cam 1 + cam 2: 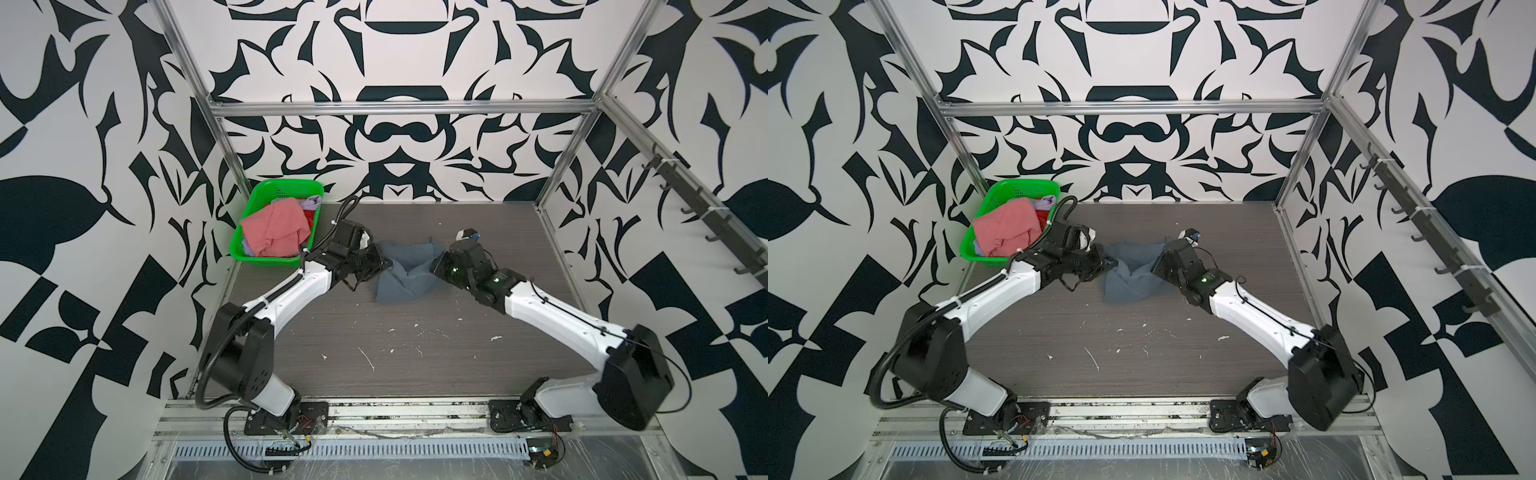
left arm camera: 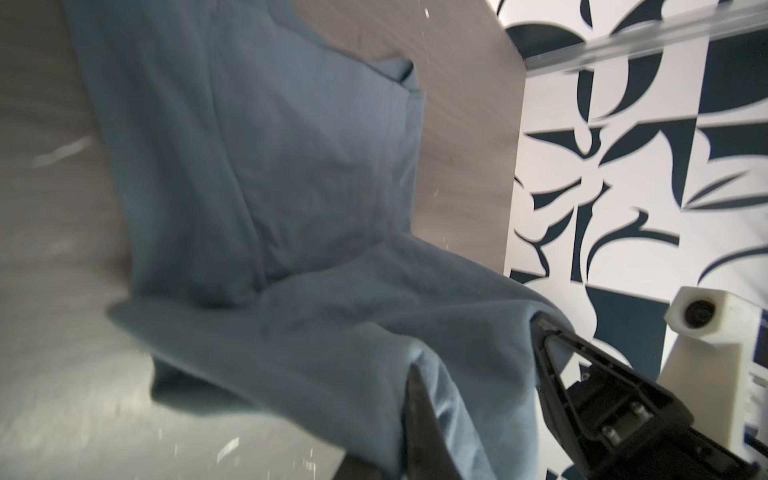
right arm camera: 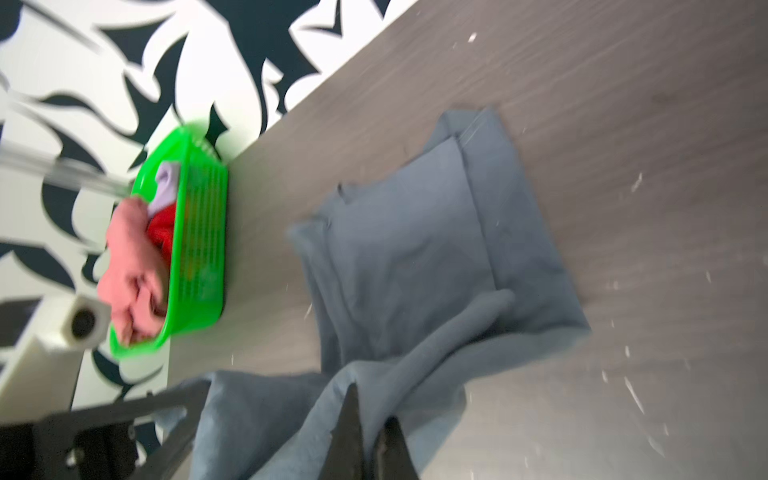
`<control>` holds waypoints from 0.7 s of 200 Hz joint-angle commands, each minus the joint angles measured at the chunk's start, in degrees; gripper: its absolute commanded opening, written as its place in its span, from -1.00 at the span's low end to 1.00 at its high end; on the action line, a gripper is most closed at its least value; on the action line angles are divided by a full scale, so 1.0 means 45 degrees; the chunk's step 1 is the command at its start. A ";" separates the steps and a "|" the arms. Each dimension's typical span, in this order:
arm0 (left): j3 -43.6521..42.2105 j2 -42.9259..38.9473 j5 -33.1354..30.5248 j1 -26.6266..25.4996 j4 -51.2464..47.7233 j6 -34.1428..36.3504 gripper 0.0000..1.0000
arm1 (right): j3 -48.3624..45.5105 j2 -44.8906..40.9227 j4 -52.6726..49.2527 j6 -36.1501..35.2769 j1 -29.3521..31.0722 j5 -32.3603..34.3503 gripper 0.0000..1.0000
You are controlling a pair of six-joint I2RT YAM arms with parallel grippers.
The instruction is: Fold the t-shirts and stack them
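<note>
A slate blue-grey t-shirt lies partly folded on the middle of the dark table, seen in both top views. My left gripper is shut on its left edge and holds that edge off the table. My right gripper is shut on the right edge, also raised. The cloth sags in a V between them. A salmon pink t-shirt, a lavender one and a red one sit crumpled in the basket.
The green perforated basket stands at the table's back left corner, just behind my left arm. Aluminium frame posts edge the table, which has white scuffs. A rail of hooks runs along the right wall.
</note>
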 commanded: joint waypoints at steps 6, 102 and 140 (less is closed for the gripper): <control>0.0956 0.1849 0.1270 0.1019 0.1410 -0.0234 -1.00 | 0.1461 0.1960 0.1289 -0.0140 -0.1286 -0.1019 -1.00; 0.4613 0.6851 0.2132 0.2964 0.3338 -0.2012 -0.21 | 0.7066 0.8878 0.4528 0.0282 -0.3301 -0.3485 0.04; 0.4602 0.6000 0.0513 0.3037 0.2114 -0.0950 -0.12 | 0.6337 0.7664 0.4395 -0.0885 -0.3460 -0.2707 0.15</control>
